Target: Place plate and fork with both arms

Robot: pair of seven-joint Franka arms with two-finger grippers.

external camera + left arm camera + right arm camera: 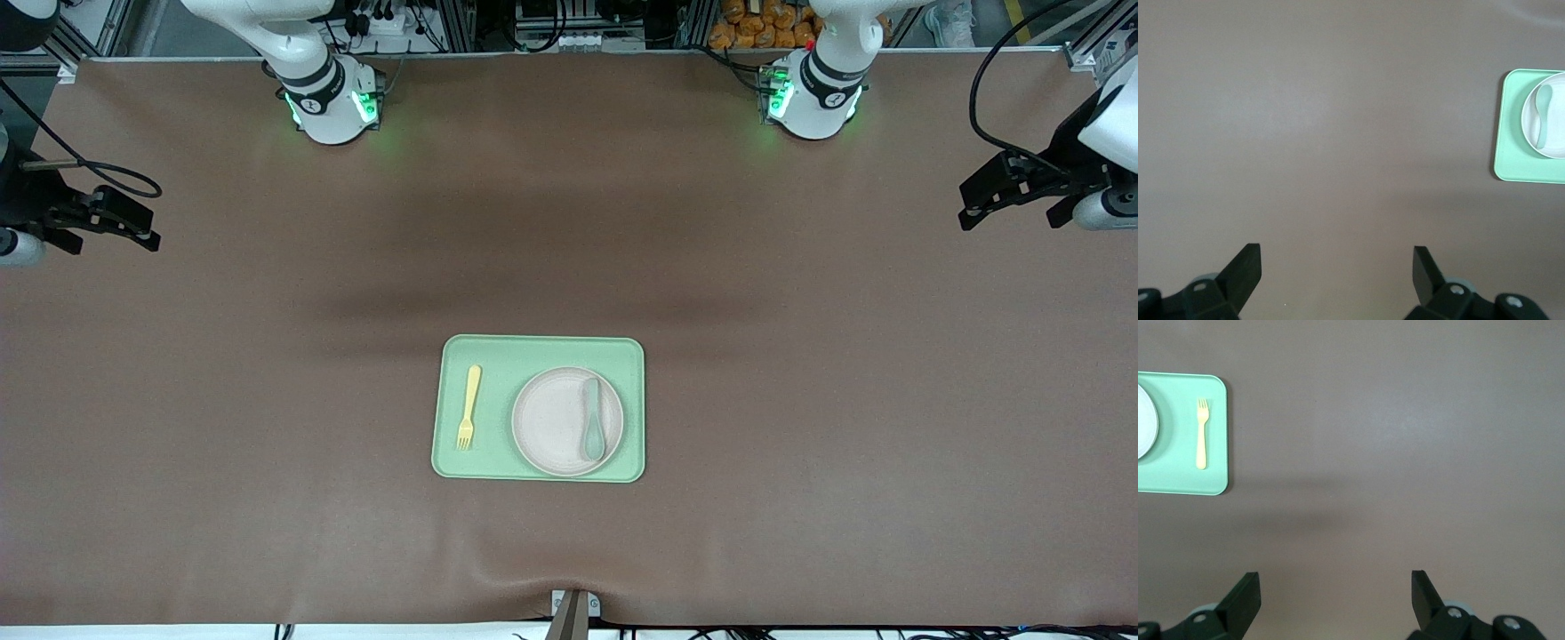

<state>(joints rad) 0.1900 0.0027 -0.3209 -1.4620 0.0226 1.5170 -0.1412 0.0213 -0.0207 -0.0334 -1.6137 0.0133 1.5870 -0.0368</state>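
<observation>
The off-white speckled plate [562, 425] lies on the light-green tray [537, 352], on the half toward the left arm's end, with a grey-green spoon [592, 418] on it. The pale-yellow fork [468, 405] lies on the tray's other half, tines toward the front camera. My left gripper [973, 212] hangs open and empty over bare table at the left arm's end. My right gripper [142, 229] hangs open and empty over bare table at the right arm's end. The left wrist view shows the plate [1557, 137], spoon [1542, 113] and tray [1510, 133]. The right wrist view shows the fork [1202, 443] and tray [1178, 393].
A brown cloth [800, 373] covers the whole table. The arms' green-lit bases [333, 107] [809, 102] stand at the edge farthest from the front camera. A small clamp [573, 609] sits at the edge nearest that camera.
</observation>
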